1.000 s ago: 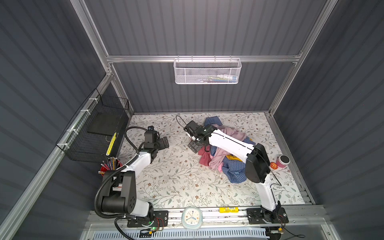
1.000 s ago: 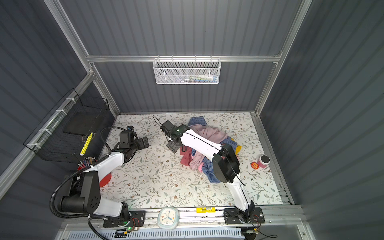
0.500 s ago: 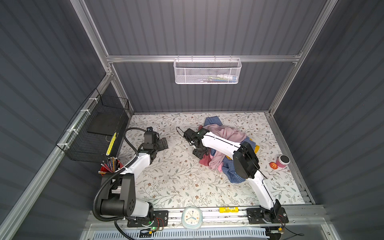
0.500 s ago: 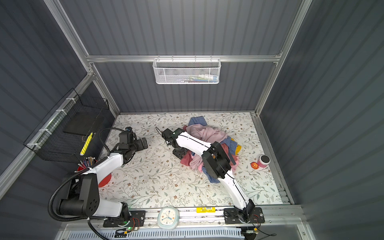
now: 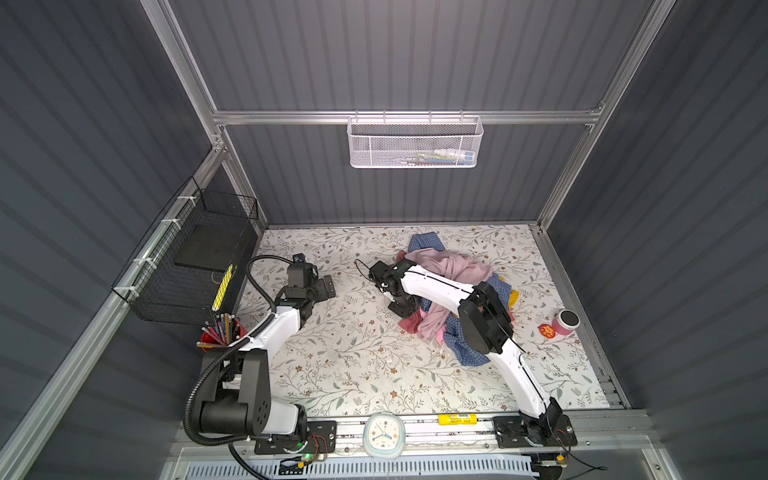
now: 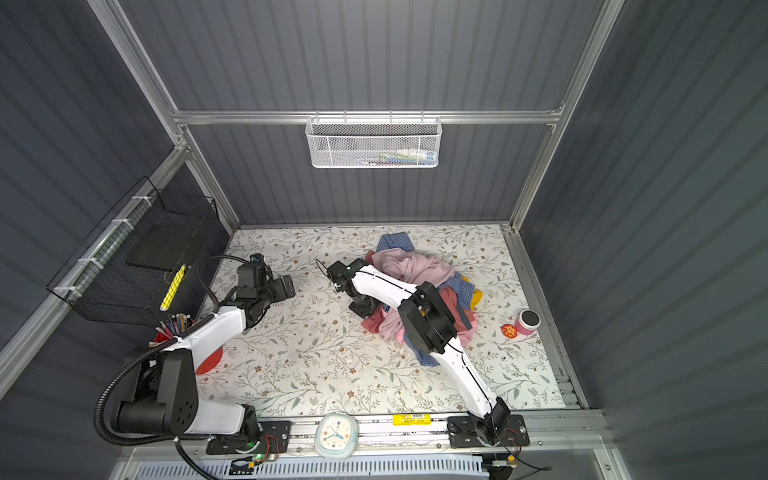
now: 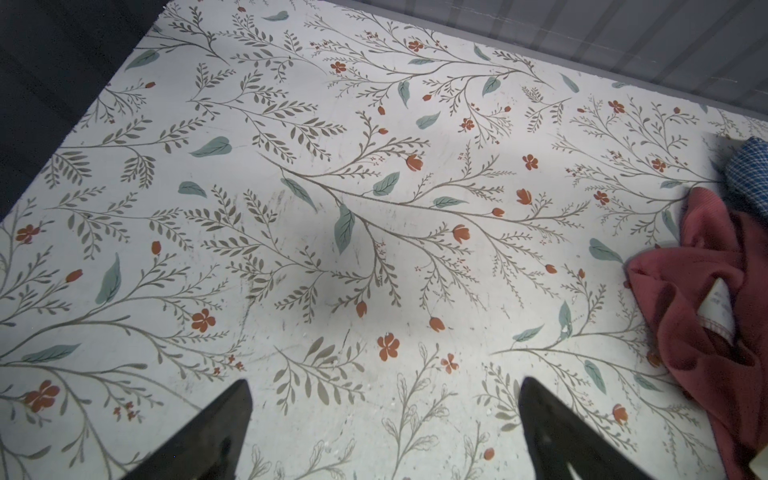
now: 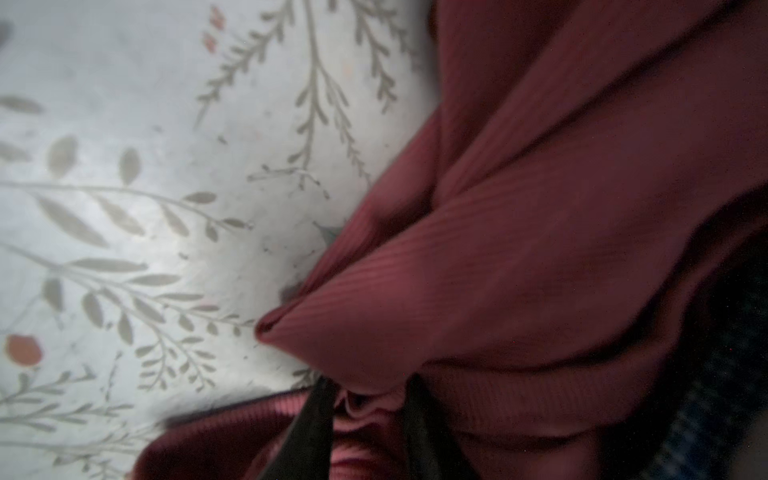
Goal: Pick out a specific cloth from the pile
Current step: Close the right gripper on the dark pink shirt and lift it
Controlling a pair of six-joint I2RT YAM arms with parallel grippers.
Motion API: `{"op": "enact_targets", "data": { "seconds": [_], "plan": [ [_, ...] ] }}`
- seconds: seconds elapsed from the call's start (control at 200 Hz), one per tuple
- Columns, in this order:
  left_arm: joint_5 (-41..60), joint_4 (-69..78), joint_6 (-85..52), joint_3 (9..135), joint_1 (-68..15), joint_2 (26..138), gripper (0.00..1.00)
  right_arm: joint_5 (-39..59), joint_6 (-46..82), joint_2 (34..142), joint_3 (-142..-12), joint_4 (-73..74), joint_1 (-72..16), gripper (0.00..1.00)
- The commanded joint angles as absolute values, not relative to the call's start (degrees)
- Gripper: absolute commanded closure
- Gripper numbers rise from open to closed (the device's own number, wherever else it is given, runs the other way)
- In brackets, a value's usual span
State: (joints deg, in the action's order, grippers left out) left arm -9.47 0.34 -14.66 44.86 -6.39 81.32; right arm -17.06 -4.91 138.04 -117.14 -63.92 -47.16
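My right gripper (image 8: 369, 395) stands with its two dark fingers (image 8: 309, 428) close together and a ruffled fold of the cloth (image 8: 519, 270) pinched between them, so I read it as clamped on that dusty rose fabric near its table-side edge. In a top view the gripper sits low at the fringe of the pile (image 6: 419, 266), on the side facing the other arm, where the cloth (image 5: 409, 323) spills onto the floral table (image 5: 353, 365). The rest of it runs in under the pale pink garment (image 5: 457, 266) and beside the blue checked piece (image 5: 463, 353) (how much lies buried I cannot tell).

The bite looks shallow to me, taken close to a corner fold. I would raise it slowly and draw it out toward the bare table, away from the heap, keeping the pull low so the pale pink garment slides off instead of riding along. I'd watch the right wrist view for the fold creeping out from between the fingers. If it does, the thing to do is stop, set it down and take a deeper hold.

My left gripper (image 7: 384, 384) is spread wide and empty above bare table, well apart from the pile. It could come across to pin the pale pink garment if that starts to follow.
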Motion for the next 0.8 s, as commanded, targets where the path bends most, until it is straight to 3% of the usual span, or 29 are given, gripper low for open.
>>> {"op": "enact_targets", "data": {
  "seconds": [0.0,0.165,0.795],
  "plan": [
    [-10.32,-0.80,-14.03,44.89,-6.15,81.01,0.00,-15.91,-4.50,138.64,-117.36,-65.46,-46.93,0.82],
    [-10.08,-0.79,-13.97,45.46,-6.15,82.03,0.00,-16.01,-4.16,133.24,-114.67,-60.03,-46.91,1.00],
    [-9.38,-0.68,-14.07,45.44,-6.15,82.38,0.00,-15.99,1.82,100.66,-93.85,-28.75,-44.96,1.00]
  ]
}}
